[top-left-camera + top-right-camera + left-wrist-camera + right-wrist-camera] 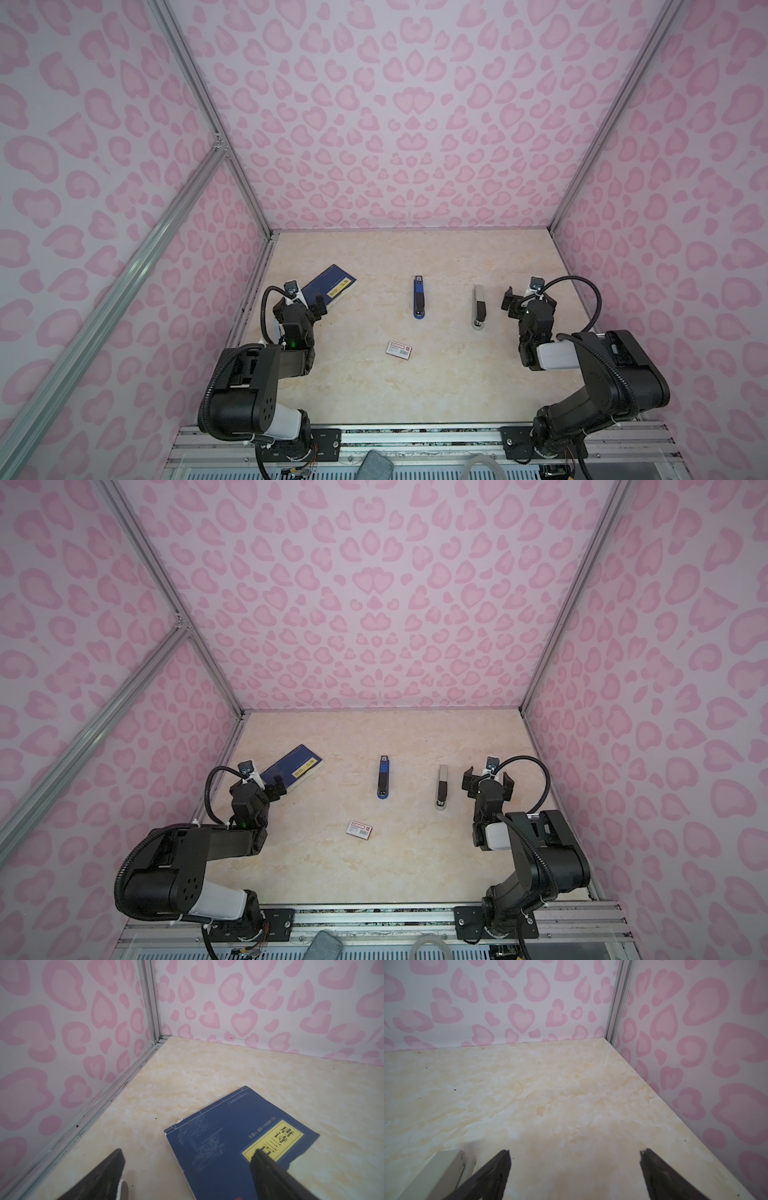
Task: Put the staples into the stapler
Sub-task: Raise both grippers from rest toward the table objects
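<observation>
A small white staples box (399, 349) (359, 828) with a red label and barcode lies flat at the front middle of the table; the staples inside are hidden. Two staplers lie further back: a blue stapler (419, 297) (383, 777) in the middle and a beige-and-grey stapler (478, 306) (442, 786) (440, 1167) to its right. My left gripper (300, 305) (258, 787) (188, 1152) hangs open and empty over the edge of a dark blue booklet (228, 1136). My right gripper (528, 300) (488, 779) (575, 1151) is open and empty just right of the beige stapler.
The dark blue booklet (328, 286) (295, 764) with a yellow label lies at the back left near the side wall. Pink-patterned walls with aluminium posts (151, 1001) (618, 1001) enclose the marble-look table (415, 386) on three sides.
</observation>
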`<control>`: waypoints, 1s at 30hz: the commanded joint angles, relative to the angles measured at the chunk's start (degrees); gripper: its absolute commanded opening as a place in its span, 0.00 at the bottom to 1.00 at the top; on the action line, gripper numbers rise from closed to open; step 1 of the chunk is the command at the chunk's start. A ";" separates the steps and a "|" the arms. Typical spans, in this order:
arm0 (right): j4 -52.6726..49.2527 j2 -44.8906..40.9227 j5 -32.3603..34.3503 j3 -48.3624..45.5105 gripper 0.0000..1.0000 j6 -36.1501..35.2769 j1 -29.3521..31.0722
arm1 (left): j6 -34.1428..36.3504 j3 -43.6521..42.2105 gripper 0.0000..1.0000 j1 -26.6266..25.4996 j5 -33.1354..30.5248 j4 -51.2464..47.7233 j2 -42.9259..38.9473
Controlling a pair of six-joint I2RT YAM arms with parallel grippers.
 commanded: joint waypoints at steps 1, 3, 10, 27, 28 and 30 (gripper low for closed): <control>0.27 -0.05 0.04 -0.22 1.00 0.11 -0.01 | -0.17 0.06 0.98 0.00 -0.39 1.37 -0.24; 0.34 -0.04 0.04 -0.26 0.99 0.11 0.00 | -0.17 0.03 0.98 0.01 -0.41 1.37 -0.20; 0.53 -0.12 0.04 -0.40 0.99 0.11 0.04 | -0.21 0.04 0.98 0.00 -0.43 1.43 -0.24; -30.45 -24.99 -23.26 8.43 0.77 32.63 -6.01 | -22.48 19.54 0.98 1.58 5.82 -41.96 -16.82; -30.56 -24.33 -28.03 9.55 0.75 30.65 -5.54 | -23.08 20.76 0.97 1.59 8.95 -44.04 -17.02; -33.63 -24.25 -28.79 11.26 0.73 30.13 -2.44 | -24.11 22.77 0.98 1.59 15.73 -48.75 -17.21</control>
